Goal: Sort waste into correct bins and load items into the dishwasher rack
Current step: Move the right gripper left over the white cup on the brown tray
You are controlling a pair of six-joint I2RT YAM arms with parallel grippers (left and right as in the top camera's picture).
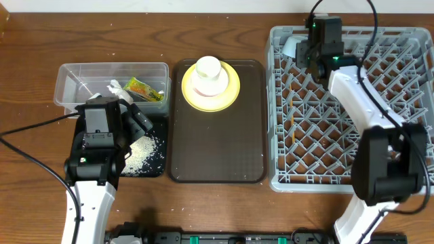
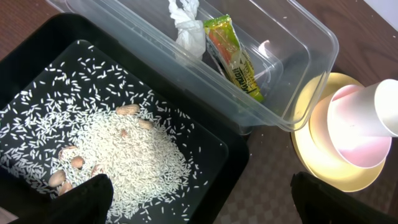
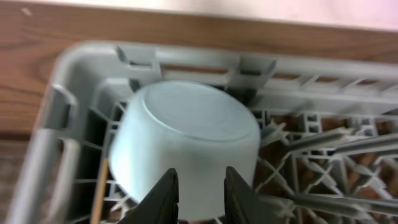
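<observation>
The light-blue bowl (image 3: 186, 130) lies bottom-up and tilted in the far left corner of the grey dishwasher rack (image 1: 407, 41). My right gripper (image 3: 201, 180) hovers just over its side, fingers a little apart with the bowl's wall showing in the gap. My left gripper (image 2: 199, 199) is wide open and empty above the black bin (image 2: 37, 43), which holds a heap of rice (image 2: 124, 149). The clear tub (image 2: 298, 37) holds the tissue (image 2: 186, 31) and wrapper (image 2: 233, 56). On the yellow plate (image 1: 230, 91) sits the pinkish-white bowl (image 1: 210, 85), with the white cup (image 1: 208, 66) upside down on it.
The plate stack stands at the far end of the dark-brown tray (image 1: 217, 149), between the bins and the rack. A few peanuts (image 2: 127, 109) lie among the rice. The rack's upright pegs (image 3: 323, 143) crowd close around the bowl.
</observation>
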